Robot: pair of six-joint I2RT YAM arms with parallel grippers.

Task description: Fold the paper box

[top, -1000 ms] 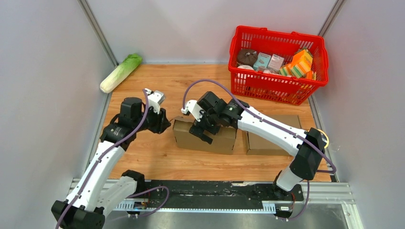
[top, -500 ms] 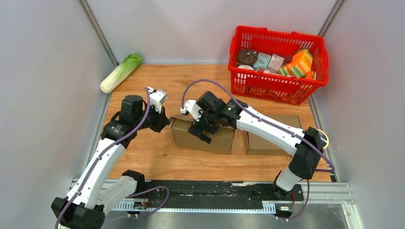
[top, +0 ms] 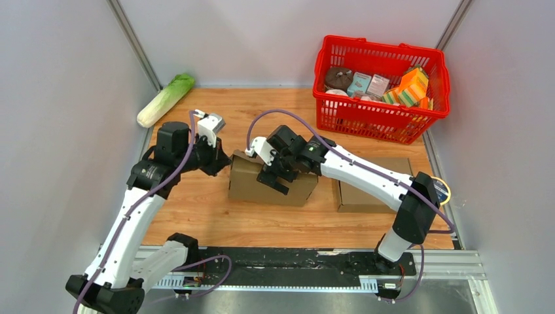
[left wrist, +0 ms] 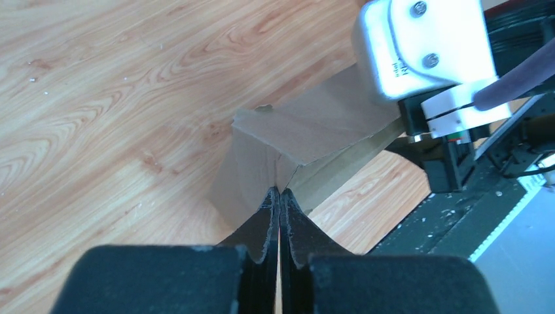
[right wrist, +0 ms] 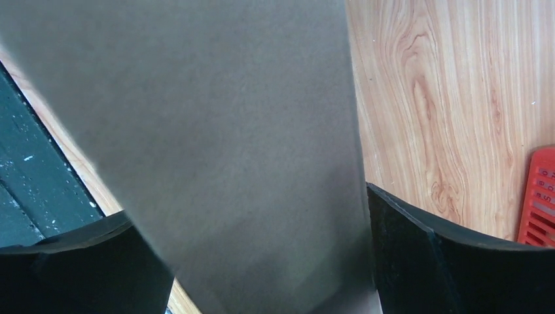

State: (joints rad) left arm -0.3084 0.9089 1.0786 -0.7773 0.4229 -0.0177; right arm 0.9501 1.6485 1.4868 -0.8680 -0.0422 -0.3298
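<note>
Folding is unfinished: my left gripper (left wrist: pixel 279 193), clenched, touches the paper box (top: pixel 250 188) end; right gripper (top: pixel 276 173) straddles it, spread.

My fingers (left wrist: pixel 256 230) are black, the cables (top: pixel 281 112) purple. The box (top: pixel 245 186) is plain brown, the worktop (top: pixel 196 210) orange-tan wood with wavy grain (darker streaks), the basket (top: pixel 366 124) red lattice, the cabbage (top: pixel 163 101) green fading to white.
</note>
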